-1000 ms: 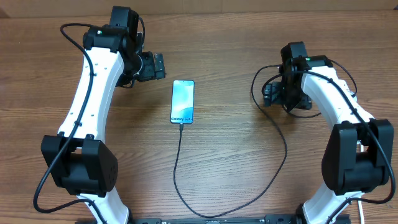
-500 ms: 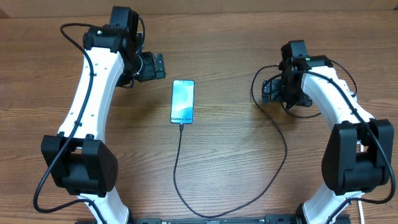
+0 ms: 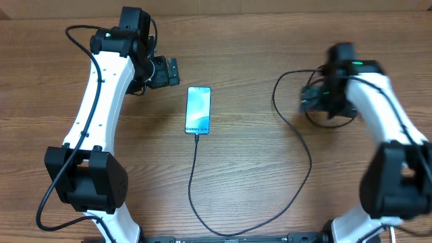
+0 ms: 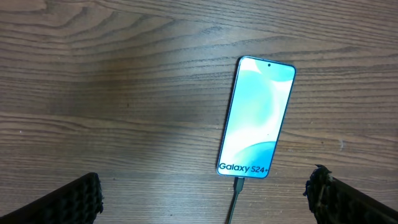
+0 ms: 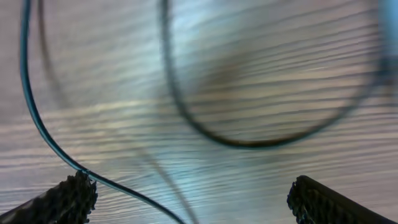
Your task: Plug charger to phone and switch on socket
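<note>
1. While the phone [image 3: 198, 111] lies flat mid-table, charger [image 4: 237, 185] in its near edge, you have bare wood [image 3: 256, 54] around it.
2. Left gripper [image 3: 177, 71]: fingers apart, near its far corner.
3. Right gripper [image 3: 306, 101]: fingers apart, over the cable loop.

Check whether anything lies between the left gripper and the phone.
Nothing visible does. The left gripper is open, just off the top end of the phone, with only bare table between them. The charger leaves the phone's bottom edge, on the side away from that gripper.
</note>
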You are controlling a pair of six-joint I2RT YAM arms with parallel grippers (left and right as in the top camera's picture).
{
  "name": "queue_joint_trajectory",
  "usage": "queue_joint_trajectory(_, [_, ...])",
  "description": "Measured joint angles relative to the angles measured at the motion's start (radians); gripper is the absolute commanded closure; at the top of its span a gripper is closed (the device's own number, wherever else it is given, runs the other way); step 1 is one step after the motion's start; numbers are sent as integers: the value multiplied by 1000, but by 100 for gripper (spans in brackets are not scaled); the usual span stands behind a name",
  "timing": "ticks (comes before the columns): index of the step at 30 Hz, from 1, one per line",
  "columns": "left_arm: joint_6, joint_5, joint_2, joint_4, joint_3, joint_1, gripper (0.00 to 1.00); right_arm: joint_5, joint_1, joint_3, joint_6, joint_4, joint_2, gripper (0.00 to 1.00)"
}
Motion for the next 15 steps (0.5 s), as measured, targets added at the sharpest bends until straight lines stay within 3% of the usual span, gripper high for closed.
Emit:
queue_joint_trajectory(6, [0,0,0,0,0,0,0,-266,-250,9,-164,9,-140,0])
queue_joint_trajectory(11, [0,0,0,0,0,0,0,-425,-291,-5,-330,-5,-142,0])
queue_joint_trajectory(15, [0,0,0,0,0,0,0,-444,-290,-18,-376,8,-142,0])
